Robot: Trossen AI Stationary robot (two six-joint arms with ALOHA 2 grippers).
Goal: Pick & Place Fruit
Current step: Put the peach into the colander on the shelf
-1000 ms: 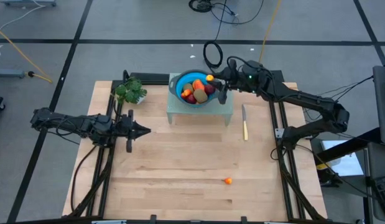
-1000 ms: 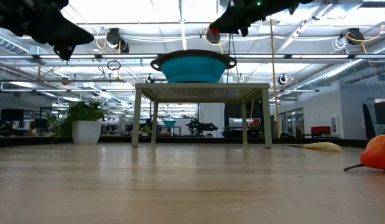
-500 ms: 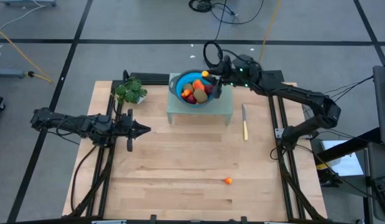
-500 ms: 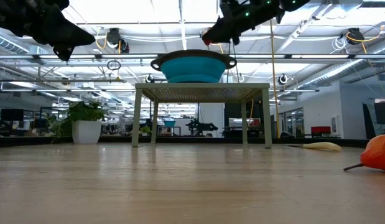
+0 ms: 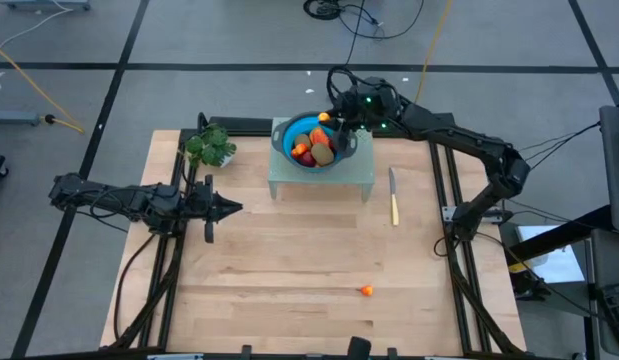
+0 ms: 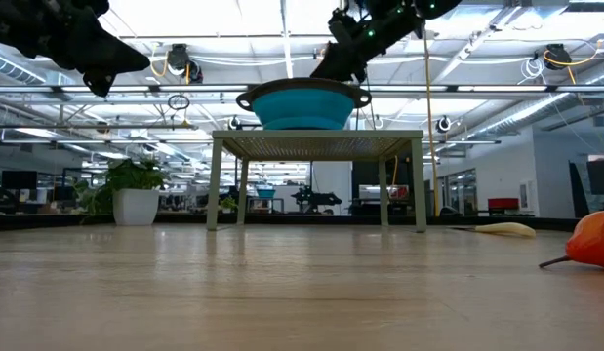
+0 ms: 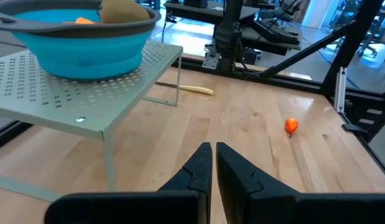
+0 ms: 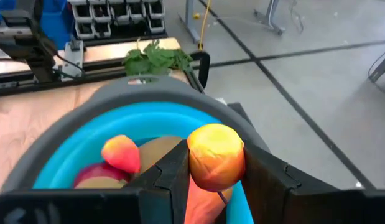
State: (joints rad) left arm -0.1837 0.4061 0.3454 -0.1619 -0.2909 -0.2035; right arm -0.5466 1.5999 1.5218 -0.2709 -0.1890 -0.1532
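Right gripper (image 8: 216, 163), above the blue bowl (image 5: 289, 150): its two dark fingers (image 8: 170, 171) are clamped on a small round orange-yellow fruit (image 8: 216, 155), one finger pressed to each side of it. Directly beyond the fingertips lies the bowl's interior, holding a small orange-red piece (image 8: 120, 153), a brown kiwi-like oval (image 8: 158, 149) and a dark red round piece (image 8: 99, 173); a longer orange-red piece (image 8: 201, 202) shows just below the held fruit, between the fingers. From above, the same gripper (image 5: 331, 122) sits over the bowl's far rim. The bowl rests on a small perforated stand (image 5: 359, 178) on the wooden table (image 5: 289, 260).

Left gripper (image 7: 213, 163), hanging above the table's left side well apart from the bowl: its fingers are closed together with only a thin slit between the tips, and nothing is held. Ahead of these fingertips are the stand and bowl to one side and a tiny orange-red fruit (image 7: 292, 125) lying alone on the bare wood (image 5: 366, 291).

Also shown: a yellow-handled knife (image 5: 394, 205) beside the stand, and a green leafy bunch (image 5: 211, 146) at the table's far left corner.
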